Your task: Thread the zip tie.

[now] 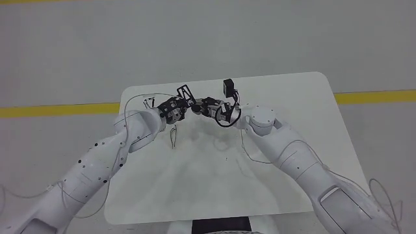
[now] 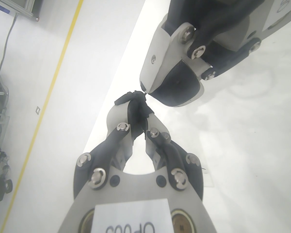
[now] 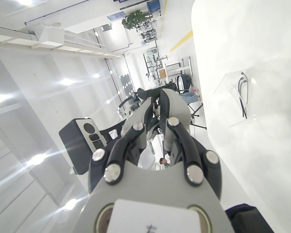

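Both grippers meet tip to tip above the far part of the white table [image 1: 292, 162], left of its middle. My left gripper [image 2: 135, 98] [image 1: 184, 108] is shut on a small black piece of the zip tie [image 2: 122, 100]. My right gripper [image 2: 145, 91] [image 1: 197, 108] [image 3: 160, 92] comes in from the opposite side, shut, its tips touching that same black piece. A black loop [image 1: 227, 117] hangs by the right wrist; I cannot tell whether it belongs to the tie.
Spare zip ties [image 3: 242, 95] [image 1: 173, 136] lie in a clear tray [image 3: 223, 83] on the table under the left arm. The table's far edge [image 1: 227, 79] is close behind the grippers. Yellow floor lines run beyond it.
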`<state>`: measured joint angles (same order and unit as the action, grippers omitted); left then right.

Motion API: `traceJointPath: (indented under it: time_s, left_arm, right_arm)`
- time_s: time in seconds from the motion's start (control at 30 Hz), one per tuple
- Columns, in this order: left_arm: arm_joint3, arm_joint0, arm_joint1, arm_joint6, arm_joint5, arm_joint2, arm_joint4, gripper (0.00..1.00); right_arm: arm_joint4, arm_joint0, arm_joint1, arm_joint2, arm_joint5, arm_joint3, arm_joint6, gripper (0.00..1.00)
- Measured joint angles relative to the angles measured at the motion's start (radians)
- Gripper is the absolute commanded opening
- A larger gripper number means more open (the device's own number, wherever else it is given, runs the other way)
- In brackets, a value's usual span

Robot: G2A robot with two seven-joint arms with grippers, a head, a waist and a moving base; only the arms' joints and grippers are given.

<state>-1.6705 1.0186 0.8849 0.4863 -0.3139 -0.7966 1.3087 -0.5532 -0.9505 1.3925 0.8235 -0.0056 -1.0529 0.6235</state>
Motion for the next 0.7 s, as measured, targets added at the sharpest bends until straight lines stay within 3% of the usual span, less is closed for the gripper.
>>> traceJointPath:
  time_s: [0.07, 0.4, 0.43, 0.47, 0.5, 0.53, 0.7]
  left_arm:
    - [0.000, 0.000, 0.000, 0.000, 0.000, 0.000, 0.000, 0.00]
    - [0.000, 0.000, 0.000, 0.000, 0.000, 0.000, 0.000, 0.00]
    - [0.000, 0.000, 0.000, 0.000, 0.000, 0.000, 0.000, 0.18]
    - [0.000, 0.000, 0.000, 0.000, 0.000, 0.000, 0.000, 0.47]
    - [0.000, 0.000, 0.000, 0.000, 0.000, 0.000, 0.000, 0.86]
    - [0.000, 0.000, 0.000, 0.000, 0.000, 0.000, 0.000, 1.00]
    - [0.000, 0.000, 0.000, 0.000, 0.000, 0.000, 0.000, 1.00]
  right_arm:
    - [0.003, 0.000, 0.002, 0.002, 0.000, 0.001, 0.002, 0.00]
    - [0.017, -0.004, 0.008, 0.013, 0.009, 0.007, 0.008, 0.00]
    - [0.019, -0.004, 0.008, 0.015, 0.009, 0.008, 0.009, 0.00]
    - [0.021, -0.005, 0.008, 0.016, 0.009, 0.008, 0.009, 0.00]
    - [0.023, -0.005, 0.009, 0.017, 0.009, 0.009, 0.010, 0.00]
    - [0.025, -0.006, 0.009, 0.019, 0.009, 0.009, 0.010, 0.00]
    - [0.037, -0.010, 0.010, 0.027, 0.006, 0.009, 0.004, 0.00]
